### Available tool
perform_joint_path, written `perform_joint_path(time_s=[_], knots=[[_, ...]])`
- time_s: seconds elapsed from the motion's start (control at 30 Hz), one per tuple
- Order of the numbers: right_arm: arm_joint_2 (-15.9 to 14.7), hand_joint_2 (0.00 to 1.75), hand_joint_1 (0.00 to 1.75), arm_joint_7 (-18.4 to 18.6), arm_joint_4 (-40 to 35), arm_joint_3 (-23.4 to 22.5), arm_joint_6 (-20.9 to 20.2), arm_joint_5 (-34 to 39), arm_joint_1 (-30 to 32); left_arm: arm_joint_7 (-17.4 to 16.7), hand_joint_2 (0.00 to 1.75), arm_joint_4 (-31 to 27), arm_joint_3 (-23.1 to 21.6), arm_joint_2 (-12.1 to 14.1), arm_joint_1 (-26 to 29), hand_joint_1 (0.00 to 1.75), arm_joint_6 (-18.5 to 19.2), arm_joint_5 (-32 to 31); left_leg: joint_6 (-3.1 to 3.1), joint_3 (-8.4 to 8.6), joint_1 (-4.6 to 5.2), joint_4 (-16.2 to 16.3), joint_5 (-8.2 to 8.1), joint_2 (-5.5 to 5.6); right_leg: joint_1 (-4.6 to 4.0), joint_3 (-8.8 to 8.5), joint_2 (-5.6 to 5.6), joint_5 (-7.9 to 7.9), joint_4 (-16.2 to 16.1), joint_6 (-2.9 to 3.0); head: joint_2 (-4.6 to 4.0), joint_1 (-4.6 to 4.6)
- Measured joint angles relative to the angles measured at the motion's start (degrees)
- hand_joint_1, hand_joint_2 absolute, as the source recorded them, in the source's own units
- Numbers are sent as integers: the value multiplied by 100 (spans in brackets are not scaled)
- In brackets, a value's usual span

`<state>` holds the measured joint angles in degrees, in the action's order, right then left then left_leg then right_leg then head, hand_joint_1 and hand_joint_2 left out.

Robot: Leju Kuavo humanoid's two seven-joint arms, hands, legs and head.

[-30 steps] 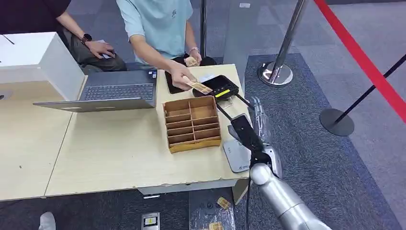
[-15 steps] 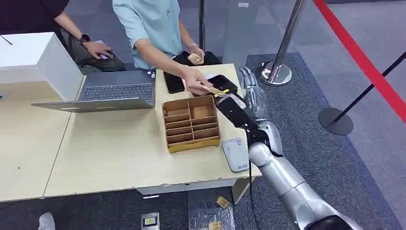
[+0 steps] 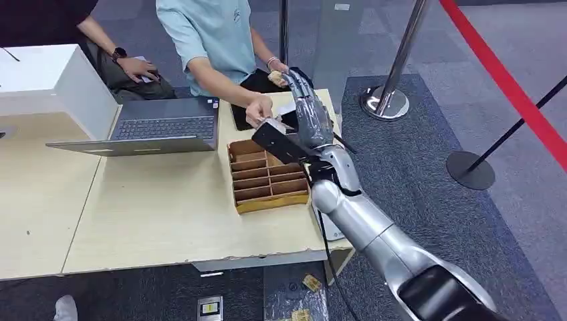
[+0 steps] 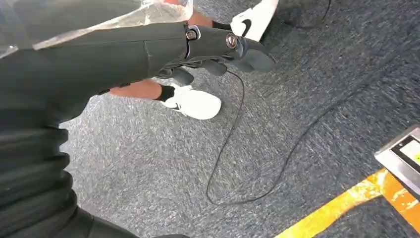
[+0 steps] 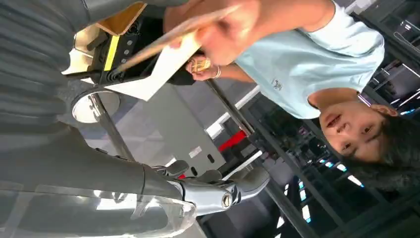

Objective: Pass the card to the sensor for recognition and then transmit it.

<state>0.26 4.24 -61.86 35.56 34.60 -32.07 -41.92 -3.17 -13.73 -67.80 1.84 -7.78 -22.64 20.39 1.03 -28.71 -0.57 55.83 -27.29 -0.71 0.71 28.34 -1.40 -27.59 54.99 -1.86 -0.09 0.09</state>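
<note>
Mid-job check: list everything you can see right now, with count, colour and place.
table: one, light wood, centre
laptop: one, grey, far side of table
box: one, white, left of laptop
tray: one, brown, divided, table's right part
card: one, tan, in a person's hand
posts: two, metal, right floor
people: two, behind table
right hand: fingers spread, raised beside the person's hand
left hand: hangs over grey carpet

On the desk [image 3: 167, 221] the laptop [image 3: 157, 130] lies left of the divided tray [image 3: 267, 175], a flat reader [image 3: 332, 231] sits at the tray's right near the edge, and a person [image 3: 214, 40] sits behind.
</note>
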Motion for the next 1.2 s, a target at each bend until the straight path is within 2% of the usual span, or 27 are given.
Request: perform_joint_path(time_s=[0.47, 0.5, 0.53, 0.57, 0.63, 0.67, 0.7, 1.2], knots=[[284, 175, 2, -37, 247, 313, -35, -188, -288, -22, 175, -2, -92, -9, -43, 0, 87, -111, 0, 2, -1, 0, 0, -1, -1, 1, 0, 0, 2, 0, 0, -2], [304, 175, 17, -39, 254, 332, -35, -190, -284, -22, 175, -2, -92, -11, -44, 0, 90, -107, 0, 2, -1, 0, 0, -1, -1, 0, 0, 0, 2, 0, 0, -2], [326, 175, 63, -53, 269, 352, -31, -194, -269, -22, 175, -2, -92, -18, -41, 0, 90, -103, 0, 2, -1, 0, 0, -1, -1, 1, 0, 0, 2, 0, 0, -2], [348, 175, 134, -59, 284, 374, -17, -197, -246, -20, 175, -2, -92, -20, -35, 0, 90, -101, 0, 2, -1, 0, 0, -1, -1, 1, 0, 0, 1, 0, 0, -2], [365, 175, 140, -70, 322, 420, 7, -197, -203, -13, 175, -2, -92, -28, -26, 0, 90, -94, 0, 0, -1, 0, 0, -1, -1, 1, 0, 0, 0, 0, 0, -2], [372, 175, 152, -74, 341, 446, 11, -197, -193, -13, 175, -2, -92, -31, -22, 0, 87, -92, 0, 1, 0, 0, 0, -1, 0, 1, 0, 0, 0, 0, 0, -2], [376, 175, 175, -79, 361, 461, 11, -197, -187, -13, 175, -2, -92, -31, -20, 0, 87, -92, 0, 1, 0, 0, 0, -1, 0, 1, 0, 0, 0, 0, 0, -2], [363, 175, 175, -120, 470, 573, 4, -135, -115, 11, 175, -2, -94, -44, -4, 0, 87, -83, 0, 2, -1, 0, 0, -1, -1, 2, 0, 0, 0, 0, 0, -2]])
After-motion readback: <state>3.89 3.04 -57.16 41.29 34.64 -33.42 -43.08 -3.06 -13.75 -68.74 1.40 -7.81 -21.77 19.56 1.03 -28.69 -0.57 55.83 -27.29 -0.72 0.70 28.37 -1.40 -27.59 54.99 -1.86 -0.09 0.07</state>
